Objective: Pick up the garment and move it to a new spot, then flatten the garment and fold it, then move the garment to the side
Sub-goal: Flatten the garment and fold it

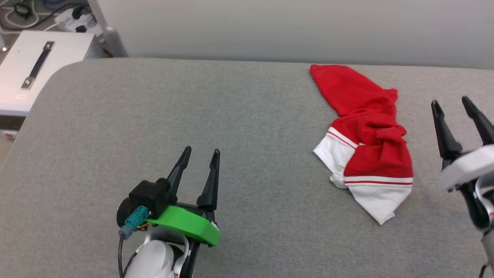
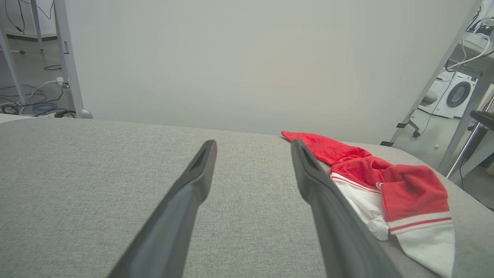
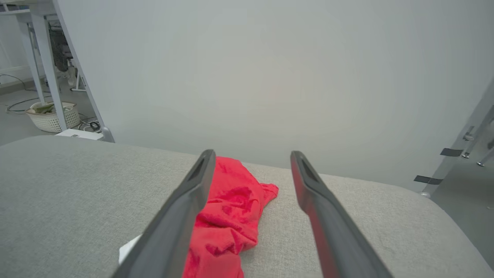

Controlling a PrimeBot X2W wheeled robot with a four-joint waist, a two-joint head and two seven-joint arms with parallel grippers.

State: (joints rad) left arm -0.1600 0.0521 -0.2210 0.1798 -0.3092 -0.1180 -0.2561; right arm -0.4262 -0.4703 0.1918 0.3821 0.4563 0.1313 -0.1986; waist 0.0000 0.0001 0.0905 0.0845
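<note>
The garment (image 1: 366,131) is seen bunched on the grey worktop (image 1: 173,100), toward its far right. The fingers of the right gripper (image 1: 450,101), just beside it, and of the left gripper (image 1: 202,151), well apart from it, are spread and empty. The garment is judged soft, light and limp, and would best be pinched at a raised red fold.
</note>
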